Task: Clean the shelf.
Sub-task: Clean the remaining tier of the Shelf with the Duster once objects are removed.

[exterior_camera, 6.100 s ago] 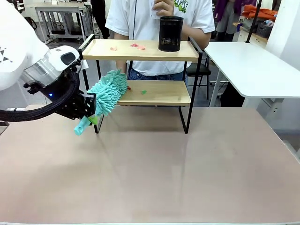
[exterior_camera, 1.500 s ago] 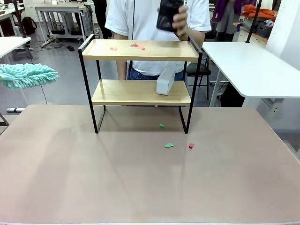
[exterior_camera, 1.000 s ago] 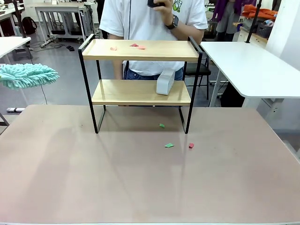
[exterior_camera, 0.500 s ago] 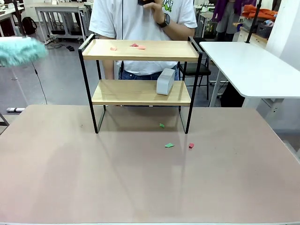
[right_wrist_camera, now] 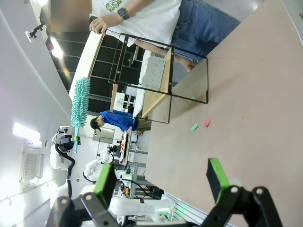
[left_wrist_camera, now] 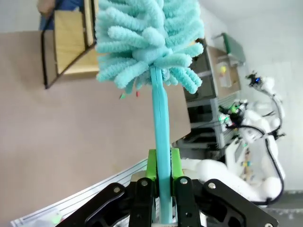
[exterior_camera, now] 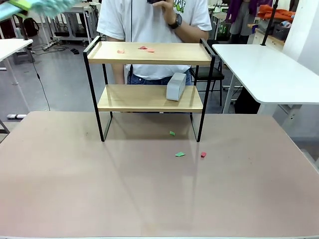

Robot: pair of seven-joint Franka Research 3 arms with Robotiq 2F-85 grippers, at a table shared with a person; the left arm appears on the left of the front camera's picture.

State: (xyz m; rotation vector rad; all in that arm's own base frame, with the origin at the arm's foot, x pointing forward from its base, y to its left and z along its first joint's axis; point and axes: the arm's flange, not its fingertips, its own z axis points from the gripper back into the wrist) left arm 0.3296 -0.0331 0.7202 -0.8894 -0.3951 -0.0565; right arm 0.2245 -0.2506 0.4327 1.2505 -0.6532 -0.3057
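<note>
The shelf [exterior_camera: 149, 98] stands at the table's far side, with its black frame and two wooden boards. A few pink and red scraps [exterior_camera: 143, 48] lie on its top board, and a grey box [exterior_camera: 175, 87] sits on the lower board. My left gripper [left_wrist_camera: 163, 163] is shut on the handle of a teal fluffy duster [left_wrist_camera: 147, 42]. That duster [exterior_camera: 47, 6] is a blur high at the front view's top left, well clear of the shelf [left_wrist_camera: 71, 47]. My right gripper [right_wrist_camera: 161, 177] is open with nothing in it, above the table and far from the shelf [right_wrist_camera: 161, 75].
Green scraps [exterior_camera: 180, 154] and a red scrap [exterior_camera: 203, 155] lie on the brown table [exterior_camera: 149, 199] in front of the shelf. A person in a white shirt [exterior_camera: 149, 20] stands behind the shelf with a hand raised. A white table [exterior_camera: 269, 69] stands at the right.
The duster has risen from the shelf's left side to the top left corner. The person has shifted slightly left and lifted the black cup out of the frame.
</note>
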